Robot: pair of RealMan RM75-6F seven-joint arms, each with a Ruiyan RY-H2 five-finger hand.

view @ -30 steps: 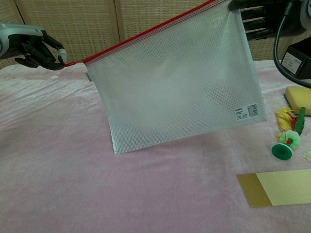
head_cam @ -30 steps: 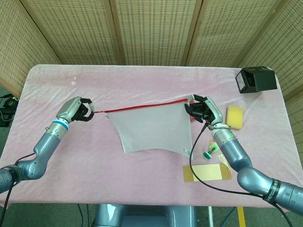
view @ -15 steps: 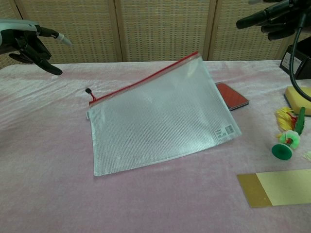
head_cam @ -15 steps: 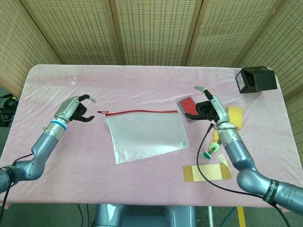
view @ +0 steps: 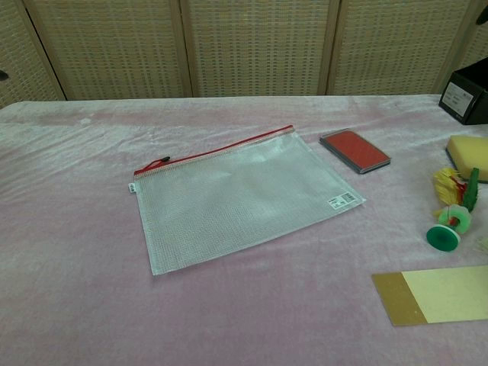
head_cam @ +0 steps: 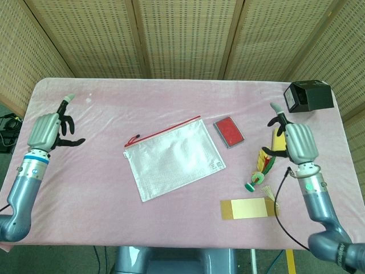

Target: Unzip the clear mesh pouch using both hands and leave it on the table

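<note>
A clear mesh pouch (head_cam: 174, 157) with a red zip (head_cam: 162, 131) lies flat near the middle of the pink worktop (head_cam: 171, 97), tilted so its zip edge faces the far side. A moment ago both hands held it stretched in the air by its ends; they then let go, it dropped, and it has since settled flat. The left hand (head_cam: 50, 130) now hangs over the left edge of the worktop, fingers spread and holding nothing. The right hand (head_cam: 295, 141) sits near the right edge, fingers loosely apart and empty, well clear of the pouch. The zip pull (view: 156, 162) rests at the pouch's left end, which suggests the zip is fully drawn, though whether the mouth is open cannot be told. The task looks finished.
</note>
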